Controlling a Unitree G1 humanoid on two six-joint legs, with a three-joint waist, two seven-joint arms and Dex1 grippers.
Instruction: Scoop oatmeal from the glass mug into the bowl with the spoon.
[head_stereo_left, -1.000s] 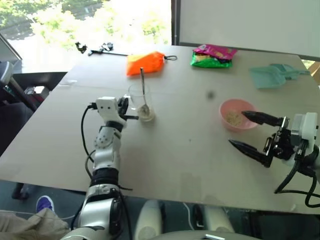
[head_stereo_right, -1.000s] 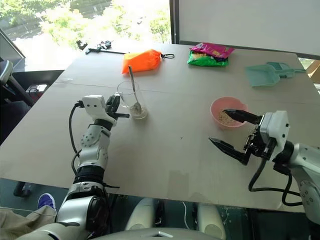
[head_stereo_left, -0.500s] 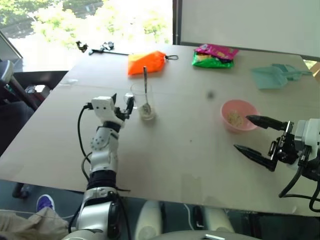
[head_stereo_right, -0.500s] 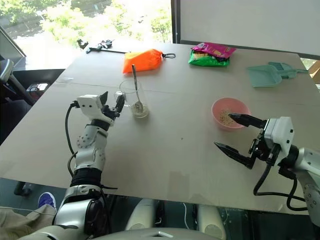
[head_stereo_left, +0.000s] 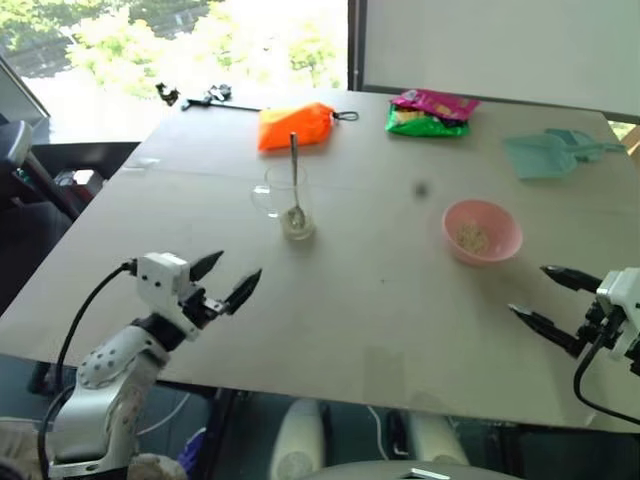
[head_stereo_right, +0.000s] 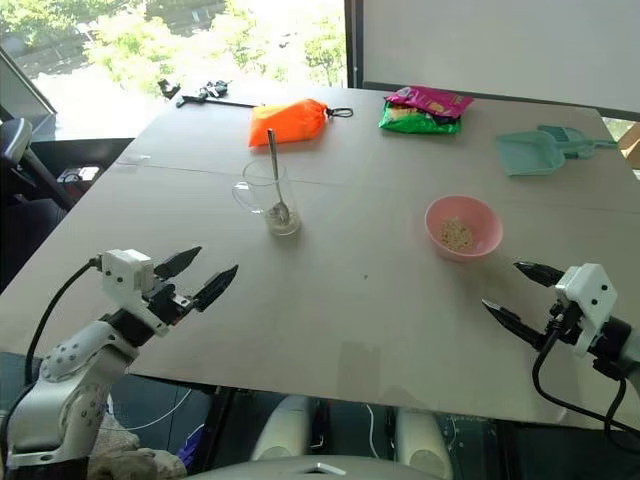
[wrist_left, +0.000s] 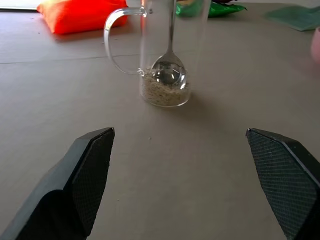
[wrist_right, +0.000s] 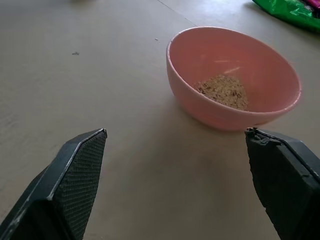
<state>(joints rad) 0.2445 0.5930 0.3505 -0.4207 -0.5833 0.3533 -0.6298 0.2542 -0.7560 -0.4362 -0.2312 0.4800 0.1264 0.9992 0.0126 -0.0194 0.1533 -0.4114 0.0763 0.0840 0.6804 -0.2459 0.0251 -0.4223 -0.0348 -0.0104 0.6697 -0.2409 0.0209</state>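
Observation:
The glass mug stands upright on the table, left of centre, its handle towards my left. The spoon stands in it, its small bowl resting in the oatmeal at the mug's bottom. To the right sits the pink bowl with a small heap of oatmeal inside. My left gripper is open and empty near the table's front left edge, pointing at the mug from well short of it. My right gripper hangs open and empty in front of the bowl, apart from it.
At the far side lie an orange pouch, a green and pink snack bag, a teal dustpan and a small black item. The table's front edge runs just below both grippers.
My left gripper has opened off the mug's handle and drawn back to the table's front edge. My right gripper has pulled back and to the right, away from the bowl.

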